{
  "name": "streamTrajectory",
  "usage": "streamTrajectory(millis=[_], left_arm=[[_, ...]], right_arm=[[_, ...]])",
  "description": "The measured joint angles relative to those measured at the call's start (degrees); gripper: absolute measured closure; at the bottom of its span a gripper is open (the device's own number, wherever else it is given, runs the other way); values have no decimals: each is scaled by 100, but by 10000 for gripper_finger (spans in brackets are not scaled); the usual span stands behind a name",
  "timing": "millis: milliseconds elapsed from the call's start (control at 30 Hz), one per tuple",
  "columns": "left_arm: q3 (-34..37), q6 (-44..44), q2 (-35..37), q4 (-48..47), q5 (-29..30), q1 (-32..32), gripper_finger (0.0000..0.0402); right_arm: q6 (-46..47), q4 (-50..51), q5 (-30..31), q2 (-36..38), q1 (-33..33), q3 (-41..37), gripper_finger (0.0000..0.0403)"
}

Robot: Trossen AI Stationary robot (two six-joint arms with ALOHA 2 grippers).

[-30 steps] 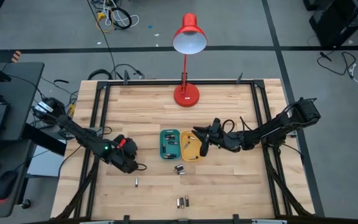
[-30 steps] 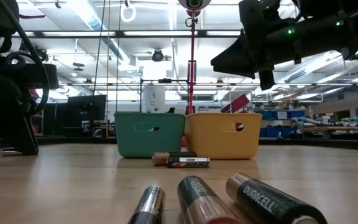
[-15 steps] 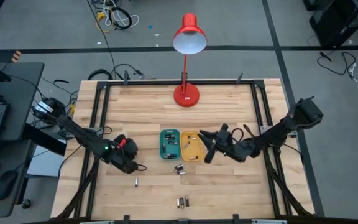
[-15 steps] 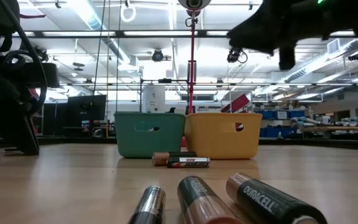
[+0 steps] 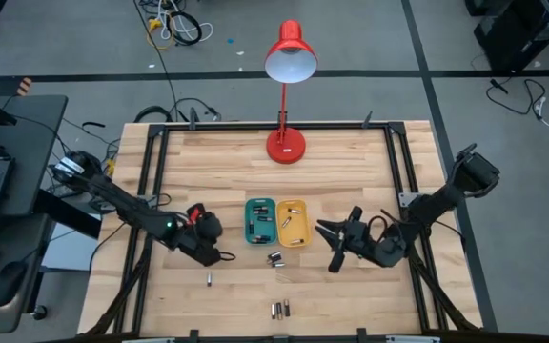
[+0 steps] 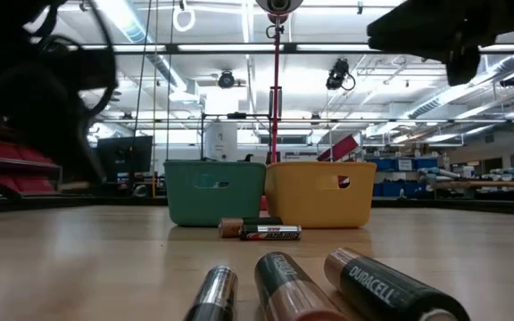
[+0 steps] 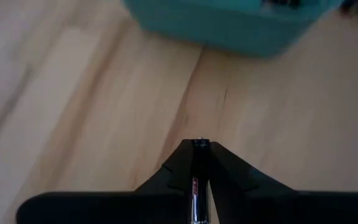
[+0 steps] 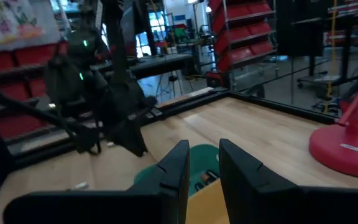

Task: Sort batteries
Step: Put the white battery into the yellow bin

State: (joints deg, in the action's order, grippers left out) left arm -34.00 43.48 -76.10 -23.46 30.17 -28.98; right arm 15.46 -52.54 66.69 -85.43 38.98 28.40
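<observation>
— Where do we find the left gripper [image 5: 219, 253]?
— Left of the green tray [image 5: 260, 220], fingers clamped on one battery [image 7: 195, 194].
— And the right gripper [image 5: 330, 243]?
— Beside the yellow tray [image 5: 293, 222], fingers parted. Loose batteries [image 6: 310, 288] lie nearer the table's [image 5: 351, 162] front edge.

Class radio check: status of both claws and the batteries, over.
Left claw shut on a battery near teal tray. Right claw open, empty, beside yellow tray. Loose batteries remain on table.
</observation>
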Motion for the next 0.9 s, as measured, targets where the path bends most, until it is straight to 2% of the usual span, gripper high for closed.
streamTrajectory(millis=[100,233,467,600,800,900], left_arm=[[-303,-438,5,15,87,122,355],[-589,-1064,14,262,213,327,355],[-642,-2155,-12,1773,-76,776,355],[-642,-2783,-12,2661,-191,1039,355],[-649,-3553,-422,3825,-1098,1480,355],[-649,-3711,-815,4679,-1505,1673,355]], right_arm=[[142,271,223,0,116,-1,329],[768,971,345,0,178,-2,329],[2915,2679,418,0,259,-2,329],[3487,3054,392,0,267,-2,329],[3525,3067,443,-36,-24,-2,329],[3620,3079,122,-147,-254,-2,329]])
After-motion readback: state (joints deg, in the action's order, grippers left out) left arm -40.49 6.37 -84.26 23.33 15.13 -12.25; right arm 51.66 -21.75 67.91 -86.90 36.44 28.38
